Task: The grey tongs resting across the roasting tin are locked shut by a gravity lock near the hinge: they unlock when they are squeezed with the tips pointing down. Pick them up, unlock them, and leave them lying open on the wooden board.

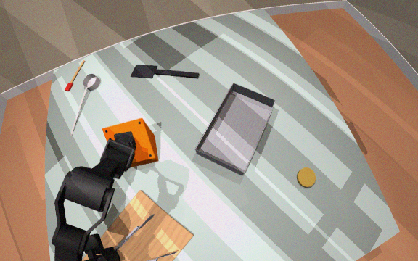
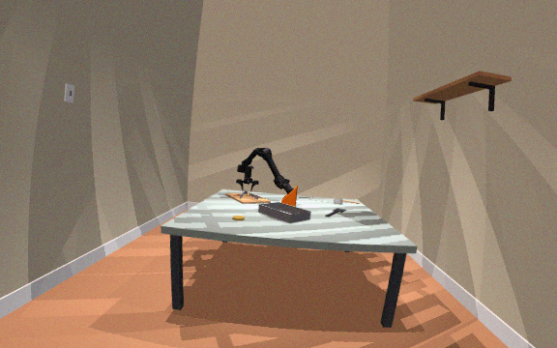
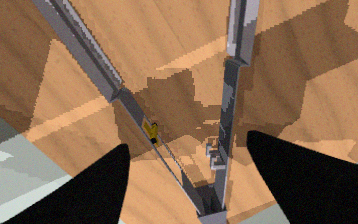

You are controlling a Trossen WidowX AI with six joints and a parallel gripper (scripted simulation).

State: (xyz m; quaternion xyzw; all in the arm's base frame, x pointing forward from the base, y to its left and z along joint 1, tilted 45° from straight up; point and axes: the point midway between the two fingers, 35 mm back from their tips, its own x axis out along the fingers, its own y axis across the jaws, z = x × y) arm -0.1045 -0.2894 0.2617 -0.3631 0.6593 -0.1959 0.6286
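The grey tongs [image 1: 136, 230] [image 3: 228, 105] are spread open in a V over the wooden board [image 1: 174, 228] [image 2: 234, 196] [image 3: 180, 25] and appear to lie on it. In the wrist view their hinge is at the bottom, with a small yellow part on the inside of the left arm. My gripper [image 2: 247, 188] [image 3: 188, 144] is open, low over the board. One black finger stands outside each tong arm, with a visible gap on both sides. In the top view the fingers are hidden or cut off at the bottom edge. The roasting tin [image 1: 254, 95] [image 2: 283, 214] is empty.
The orange mount [image 1: 144, 135] [image 2: 289, 197] stands between board and ladle. A black spatula [image 1: 145, 71] [image 2: 337, 212], a ladle [image 1: 92, 82] and a red-tipped brush [image 1: 69, 87] lie at the table's far side. A yellow disc [image 1: 306, 177] [image 2: 238, 217] lies beyond the tin.
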